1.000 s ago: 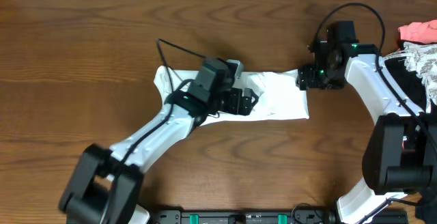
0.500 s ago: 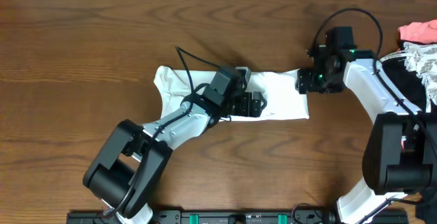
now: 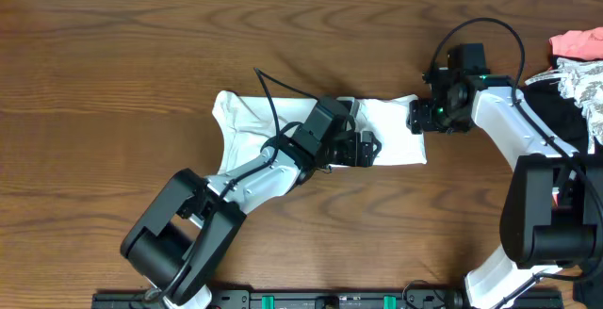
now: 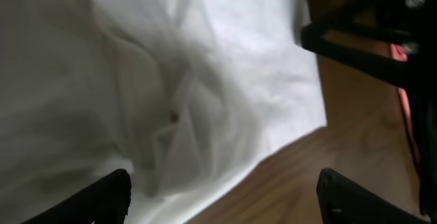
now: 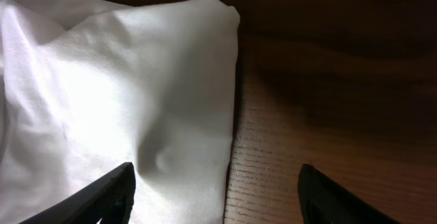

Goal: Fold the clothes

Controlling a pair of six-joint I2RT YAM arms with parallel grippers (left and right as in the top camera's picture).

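The wooden table (image 3: 113,83) fills the overhead frame. The white T-shirt (image 3: 247,119) lies at its centre as a rumpled horizontal band. A pink and lacy heap (image 3: 577,55) sits at the right edge. The left gripper (image 3: 369,149) hangs over the shirt's middle, jaws spread wide, pinching nothing. The right gripper (image 3: 417,116) is at the shirt's upper right corner, jaws also spread, one finger over cloth and the other over wood.

Pink cloth (image 3: 577,42) and lacy fabric (image 3: 577,83) lie far right on the table (image 3: 113,83).
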